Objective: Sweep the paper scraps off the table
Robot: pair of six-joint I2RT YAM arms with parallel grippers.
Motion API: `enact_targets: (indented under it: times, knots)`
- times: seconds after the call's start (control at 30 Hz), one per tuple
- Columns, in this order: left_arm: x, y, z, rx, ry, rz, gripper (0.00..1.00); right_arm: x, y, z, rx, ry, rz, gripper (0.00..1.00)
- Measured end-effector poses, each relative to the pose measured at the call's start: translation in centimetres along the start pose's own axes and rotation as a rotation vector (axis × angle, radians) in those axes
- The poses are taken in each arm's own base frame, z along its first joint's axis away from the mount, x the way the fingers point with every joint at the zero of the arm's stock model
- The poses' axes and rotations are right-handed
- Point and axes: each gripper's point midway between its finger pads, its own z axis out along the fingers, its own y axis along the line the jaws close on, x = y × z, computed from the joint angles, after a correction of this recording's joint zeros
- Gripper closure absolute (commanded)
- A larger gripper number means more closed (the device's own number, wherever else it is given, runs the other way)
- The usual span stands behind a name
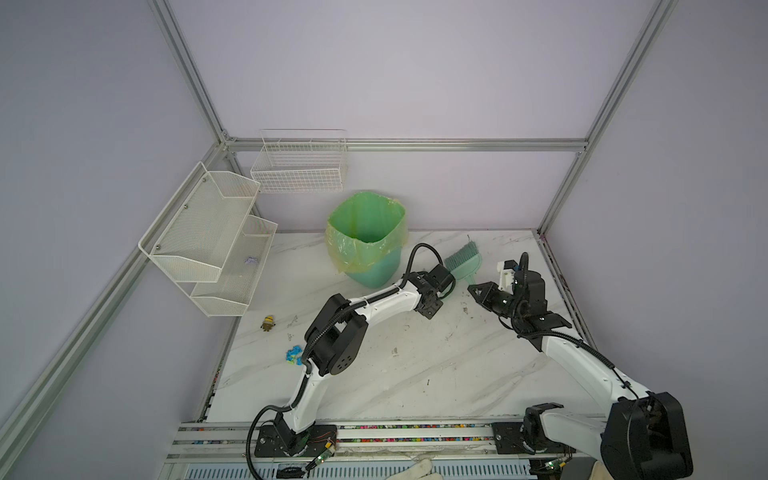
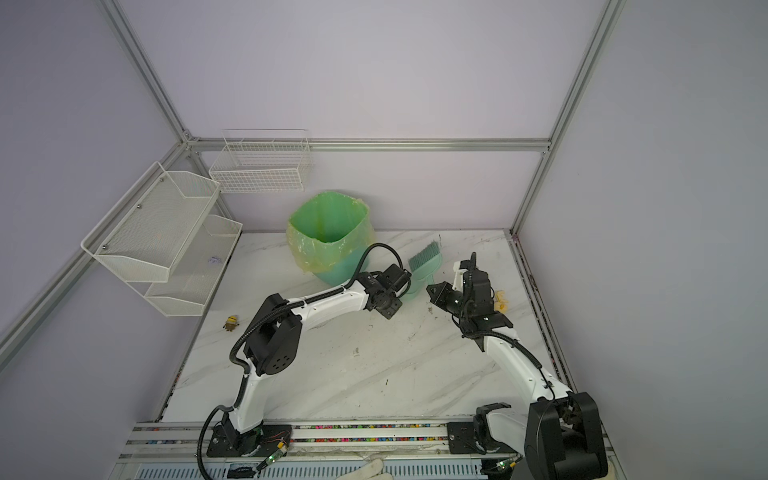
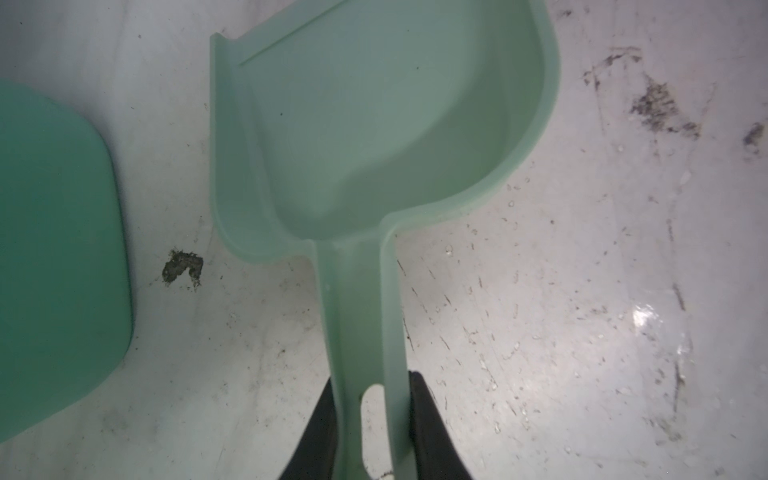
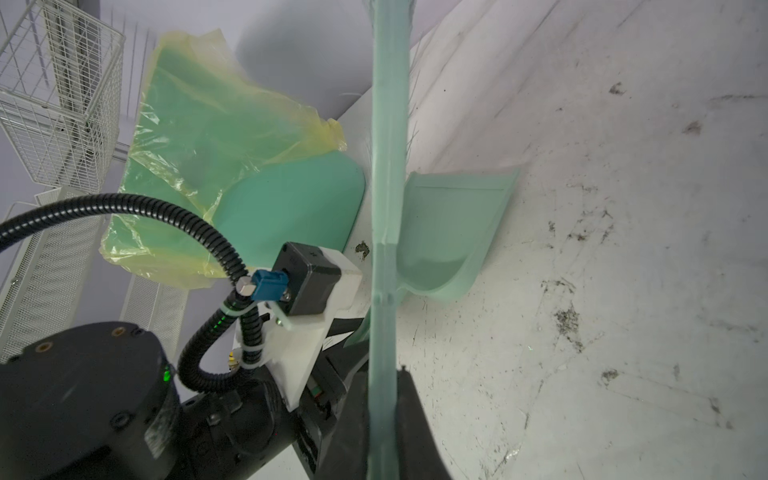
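So the left arm has its jaws pinching the thin handle of a pale mint-green plastic dustpan. In the left wrist view you can see a black finger pressed against each side of the handle. The pan sits low over the white marble-look desk, right beside a teal plastic bin lined with a yellowish-green bag. Can't tell if the pan actually touches the surface.

The right jaws are clamped on the handle of a matching mint-green hand brush, which runs straight up the middle of the right wrist view. In both top views the bristles point toward the back wall, just above the pan.

The paper scraps, a little clump of bright blue and lime-green bits, are way over near the desk's left edge, tucked beside the left arm's elbow and well apart from the pan. A small yellow toy figure stands near them.
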Motion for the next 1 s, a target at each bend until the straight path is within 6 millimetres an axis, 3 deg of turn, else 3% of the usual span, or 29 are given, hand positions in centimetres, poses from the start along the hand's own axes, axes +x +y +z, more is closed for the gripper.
enact_targets:
  times: [0.17,0.6,1.0]
  knots:
    - [-0.2,0.1,0.9,-0.023,-0.01,0.008,0.84,0.5,-0.5,0.8,-0.001,0.027,0.015,1.0]
    - [-1.9,0.6,0.8,-0.052,-0.076,0.022,0.6,1.1,-1.0,2.7,-0.026,0.071,0.087,1.0]
    - [-2.8,1.5,-0.1,-0.089,-0.116,-0.002,0.48,1.3,-1.3,4.0,-0.048,0.093,0.14,1.0]
